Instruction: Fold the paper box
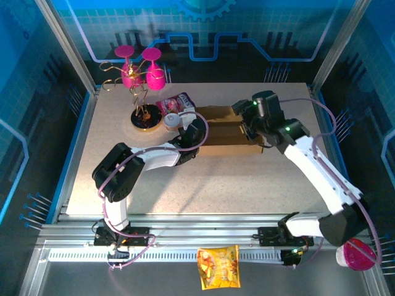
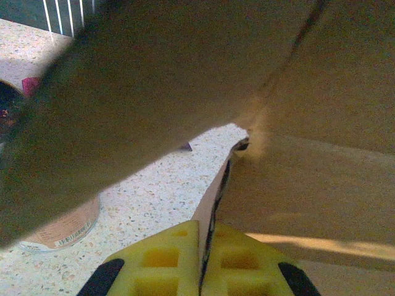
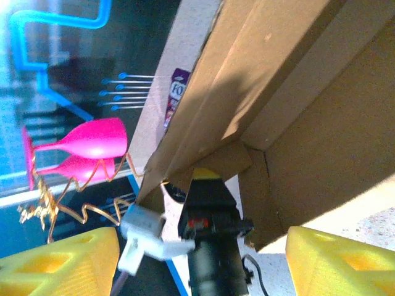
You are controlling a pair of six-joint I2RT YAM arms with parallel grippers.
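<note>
The box (image 1: pixel 225 129) lies at the far middle of the table (image 1: pixel 203 185), between the two claws. The left claw (image 2: pixel 207 246) is pressed together on a thin flap edge at the box's left end. The right claw (image 3: pixel 203 253) stands spread at the right end, gripping nothing. Corrugated board should be light and stiff, springy at its creases and easy to tear, so flaps are best taken near a crease. One wall seems raised, though shadow blurs it. A tub (image 1: pixel 171 121), packet (image 1: pixel 177 102) and glasses (image 1: pixel 141 73) crowd the left; open room lies nearer the arms.
</note>
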